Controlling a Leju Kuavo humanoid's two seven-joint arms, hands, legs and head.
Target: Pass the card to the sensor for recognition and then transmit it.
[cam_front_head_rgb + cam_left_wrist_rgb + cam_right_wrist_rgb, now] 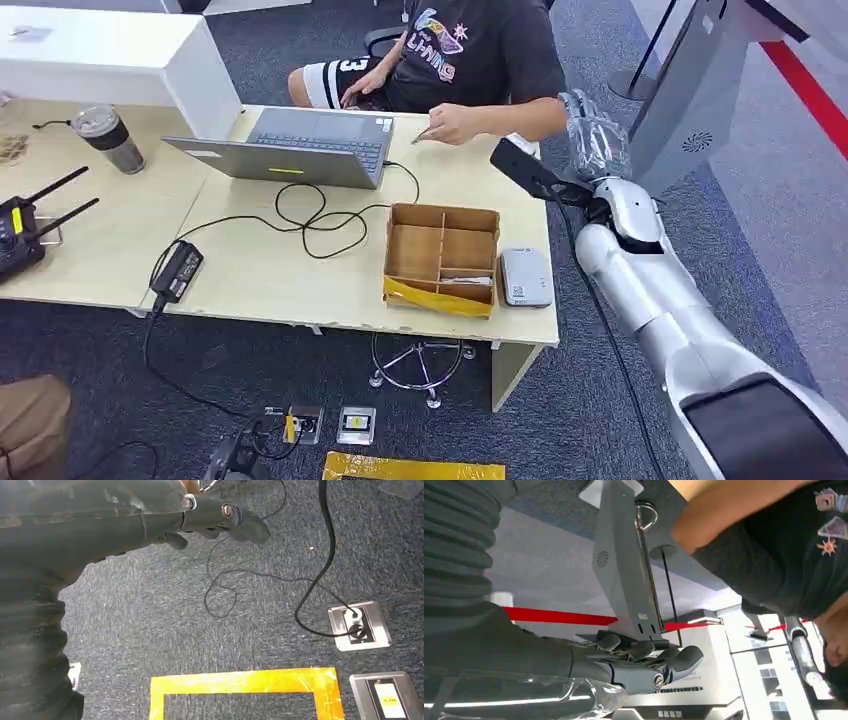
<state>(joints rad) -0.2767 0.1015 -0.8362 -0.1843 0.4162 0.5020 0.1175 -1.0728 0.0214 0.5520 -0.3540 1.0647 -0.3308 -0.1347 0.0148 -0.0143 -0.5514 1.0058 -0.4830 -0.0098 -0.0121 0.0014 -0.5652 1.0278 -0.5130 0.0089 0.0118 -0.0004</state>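
While the right hand (596,135) hangs raised past the far right corner of the desk (250,270), close to the seated person's forearm (515,115), the nearest hazard is contact with that arm. A swing inward toward the desk could catch the elbow. In the right wrist view the fingers (644,652) lie side by side, only lightly bent, with the thumb under them. I see no card between them, but a thin card could be hidden there, so I cannot tell whether the hand holds anything.

The card itself is not plain to see. Pale flat pieces lie in the front right compartment of the cardboard box (441,255), and the person's hand (452,123) pinches something small. I cannot tell which of these, if either, is the card.

The sensor (525,277) sits just beside the box, near the desk's front right corner. A heavy downward press or a sideways brush could, I judge, push it over the front edge. A low sweep from the far side could also snag the box wall.

The left hand (215,517) hangs over the floor with nothing visibly in it. How far its fingers are curled I cannot tell.
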